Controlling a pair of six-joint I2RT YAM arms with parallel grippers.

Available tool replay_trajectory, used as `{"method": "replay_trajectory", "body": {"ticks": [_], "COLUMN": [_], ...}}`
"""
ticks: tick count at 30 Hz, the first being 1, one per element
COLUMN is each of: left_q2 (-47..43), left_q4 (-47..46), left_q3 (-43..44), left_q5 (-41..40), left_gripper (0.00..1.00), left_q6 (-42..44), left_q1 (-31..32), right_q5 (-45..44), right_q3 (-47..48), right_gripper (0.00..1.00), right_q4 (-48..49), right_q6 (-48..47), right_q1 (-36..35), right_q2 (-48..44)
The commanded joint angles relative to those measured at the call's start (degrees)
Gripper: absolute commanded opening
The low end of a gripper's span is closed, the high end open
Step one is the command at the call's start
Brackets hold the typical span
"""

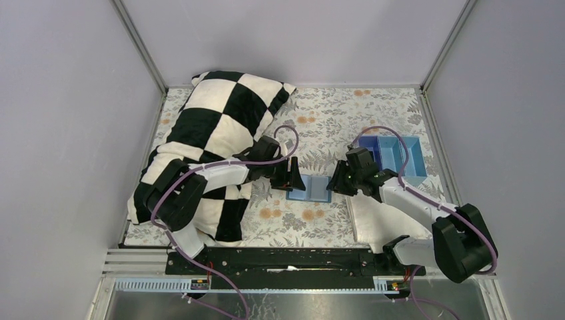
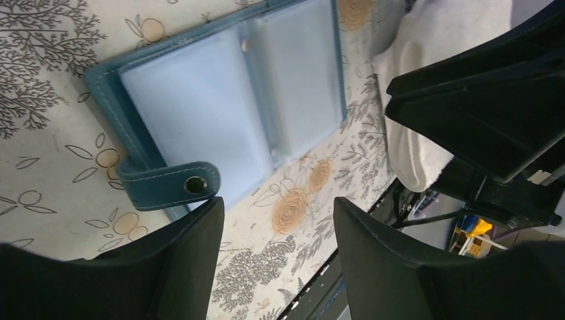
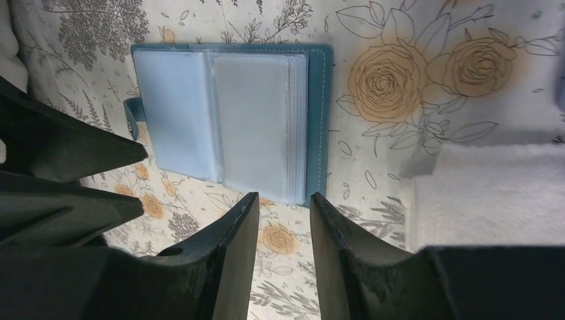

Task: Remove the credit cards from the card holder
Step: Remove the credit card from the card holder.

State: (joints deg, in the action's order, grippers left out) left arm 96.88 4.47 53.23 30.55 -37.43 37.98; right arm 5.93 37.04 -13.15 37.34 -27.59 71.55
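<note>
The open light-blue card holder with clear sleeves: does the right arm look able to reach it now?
Probably yes. The light-blue card holder lies flat and uncovered just ahead of the parted, empty jaws of the right arm, and nothing lies between them.

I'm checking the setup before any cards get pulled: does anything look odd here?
The open light-blue stitched card holder lies flat on the floral cloth, but its frosted plastic sleeves look empty: no dark card shows in either wrist view.
</note>
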Motion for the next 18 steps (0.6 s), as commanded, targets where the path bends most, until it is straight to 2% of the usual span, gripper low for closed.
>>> {"method": "replay_trajectory", "body": {"ticks": [1,18], "left_q2": [1.4,4.5], "left_q4": [-4.2,-6.9], "left_q3": [1.6,-1.8], "left_q5": [-2.4,-0.8], "left_gripper": [0.65,0.64], "left_q6": [-1.0,-1.6], "left_q1": [-0.2,-1.2], "right_q5": [2.9,6.3], "right_q3": [-1.9,-4.3], "right_gripper": [0.41,0.4], "right_q4": [9.4,20.0], "right_q6": [4.4,6.7], "right_q1": [-0.3,-0.4], "right_q2": [2.4,10.2]}}
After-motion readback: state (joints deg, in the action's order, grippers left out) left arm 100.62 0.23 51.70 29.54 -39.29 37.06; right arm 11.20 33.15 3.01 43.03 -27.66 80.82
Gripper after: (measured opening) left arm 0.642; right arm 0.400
